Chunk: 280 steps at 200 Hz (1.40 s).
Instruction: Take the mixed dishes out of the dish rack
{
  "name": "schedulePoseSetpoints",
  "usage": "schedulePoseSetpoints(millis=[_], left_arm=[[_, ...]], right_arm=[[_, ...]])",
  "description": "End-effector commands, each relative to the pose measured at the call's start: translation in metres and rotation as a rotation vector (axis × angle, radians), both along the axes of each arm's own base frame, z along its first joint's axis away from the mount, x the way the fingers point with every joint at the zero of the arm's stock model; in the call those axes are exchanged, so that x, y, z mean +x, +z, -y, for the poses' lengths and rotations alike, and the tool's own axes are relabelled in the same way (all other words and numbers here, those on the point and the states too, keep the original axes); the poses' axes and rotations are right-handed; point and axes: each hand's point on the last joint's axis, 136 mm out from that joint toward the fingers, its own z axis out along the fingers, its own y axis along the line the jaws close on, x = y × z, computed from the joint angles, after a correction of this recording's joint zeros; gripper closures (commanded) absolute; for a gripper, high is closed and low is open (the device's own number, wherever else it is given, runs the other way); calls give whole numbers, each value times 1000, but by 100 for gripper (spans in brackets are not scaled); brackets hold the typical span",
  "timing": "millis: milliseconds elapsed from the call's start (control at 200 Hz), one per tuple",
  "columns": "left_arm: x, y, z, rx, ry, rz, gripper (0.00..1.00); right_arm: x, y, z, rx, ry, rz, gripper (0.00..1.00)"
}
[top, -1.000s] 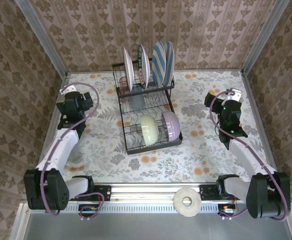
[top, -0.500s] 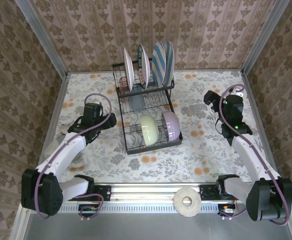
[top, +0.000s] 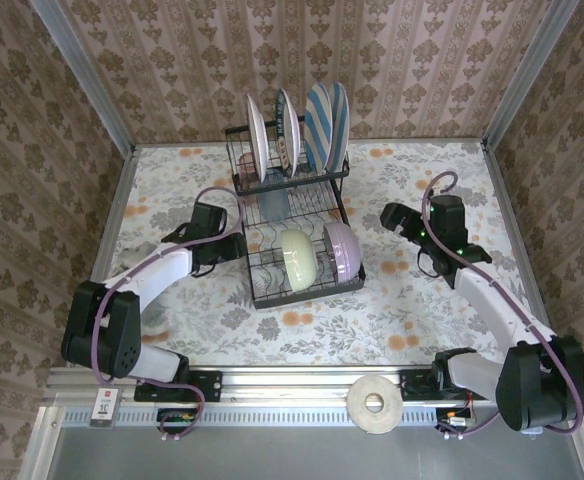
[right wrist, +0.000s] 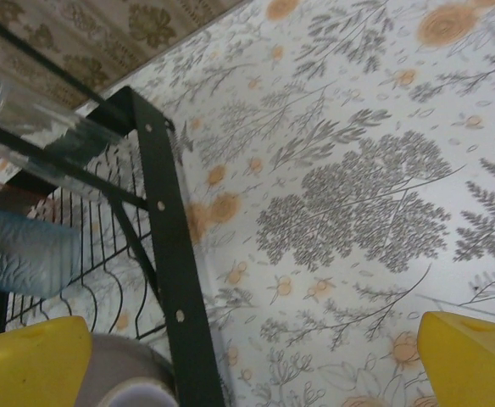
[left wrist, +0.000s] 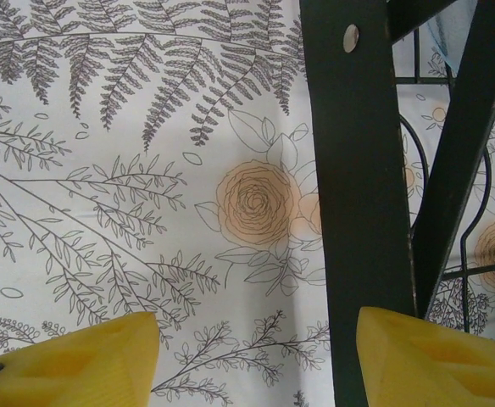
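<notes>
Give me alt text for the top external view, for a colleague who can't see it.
A black wire dish rack stands at centre with plates upright in its upper slots and a cream-green bowl and lilac bowl on the lower tier. The left gripper is at the rack's left side, the right gripper near its right.

**A:** Left side, pose?
**B:** My left arm (top: 157,270) lies low, reaching forward and bent inward toward the table's middle, with the wrist pointing right. My left gripper (top: 230,247) has its yellow fingers (left wrist: 69,360) apart with a clear gap between them.
**A:** Right side?
**B:** My right arm (top: 497,300) stretches forward, angled inward to the left. My right gripper (top: 393,217) stands wide open, its yellow fingertips (right wrist: 472,356) at opposite lower corners of the wrist view.
</notes>
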Motion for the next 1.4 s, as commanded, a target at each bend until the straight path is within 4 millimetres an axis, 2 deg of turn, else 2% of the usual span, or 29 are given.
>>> schedulePoseSetpoints(millis=[0,90,315,335,440,605,695,865,985,1225,1395], left_arm=[[5,7,27,-60,-51,28,39],[-6,13,24,-51,-44,35,39],[-35,32,-4,-7,57,69,36],[-41,33,4,-13,27,74,36],[-51,31,15,-44,1,61,36],[-56,15,36,-39,-67,13,37],[-56,3,40,-16,-59,-26,39],[-51,-18,43,11,-38,-68,48],[-45,-23,47,29,-48,-71,57],[-35,-32,59,68,-113,-78,100],[-31,-34,80,101,-190,-75,100]], right_arm=[[-7,-12,-11,15,45,-41,0],[-6,-11,-16,21,66,-44,0],[-5,-22,-22,13,89,-75,0],[-5,-23,-23,16,93,-77,0],[-4,-28,-28,22,113,-90,0],[-2,-28,-34,19,147,-97,1],[-4,-27,-35,16,157,-98,1],[-7,-21,-36,7,172,-87,1],[-10,-17,-35,-5,174,-83,1],[-11,-6,-27,-51,155,-62,1],[-7,2,-16,-90,103,-47,0]])
